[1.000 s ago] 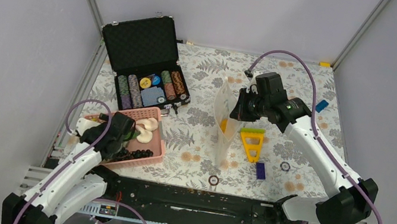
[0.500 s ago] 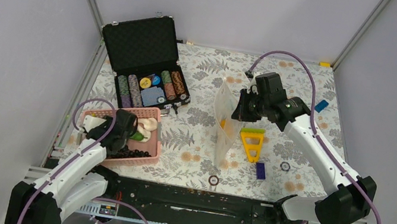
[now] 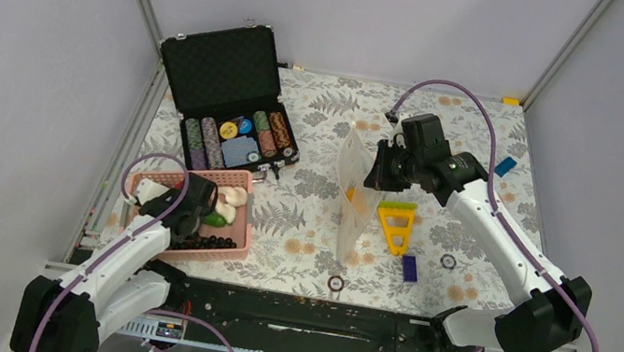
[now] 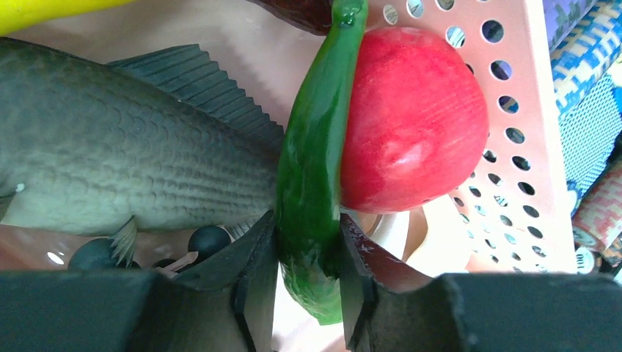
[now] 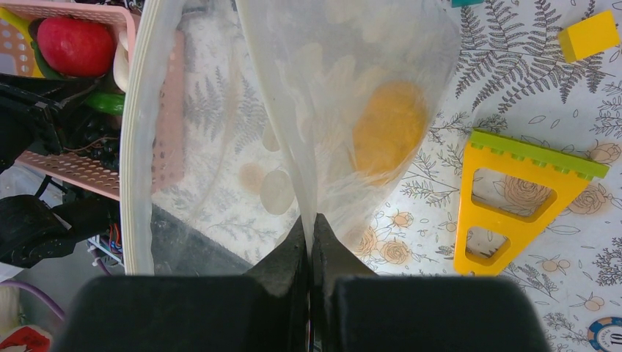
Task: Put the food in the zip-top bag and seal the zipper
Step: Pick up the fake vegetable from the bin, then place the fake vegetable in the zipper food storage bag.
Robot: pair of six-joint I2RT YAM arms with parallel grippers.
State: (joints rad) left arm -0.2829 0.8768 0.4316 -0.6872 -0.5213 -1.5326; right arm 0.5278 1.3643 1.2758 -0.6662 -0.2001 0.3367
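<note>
Inside the pink basket [image 4: 528, 147], my left gripper [image 4: 308, 257] is shut on the lower end of the green vegetable [image 4: 312, 169], with both jaws pressed against its sides. The vegetable leans on the red fruit [image 4: 414, 121]. A grey fish [image 4: 132, 147], dark grapes [image 4: 207, 240] and a white mushroom [image 4: 411, 242] lie around it. My right gripper [image 5: 312, 227] is shut on the clear wall of the zip-top bag [image 5: 352, 59] and holds it upright. An orange [image 5: 389, 128] sits inside. The whitish zipper [image 5: 139, 147] runs down the open mouth's edge.
The open black poker chip case [image 3: 232, 116] stands behind the basket [image 3: 248, 234]. A yellow triangular piece [image 3: 395, 225] lies right of the bag [image 3: 349, 168]. A blue block [image 3: 410, 267] and loose chips lie nearer the front edge. A yellow block [image 5: 587, 34] lies farther back.
My left gripper has reached deeper into the basket and closed from wide open onto the green vegetable. The right gripper and bag shifted only slightly.
</note>
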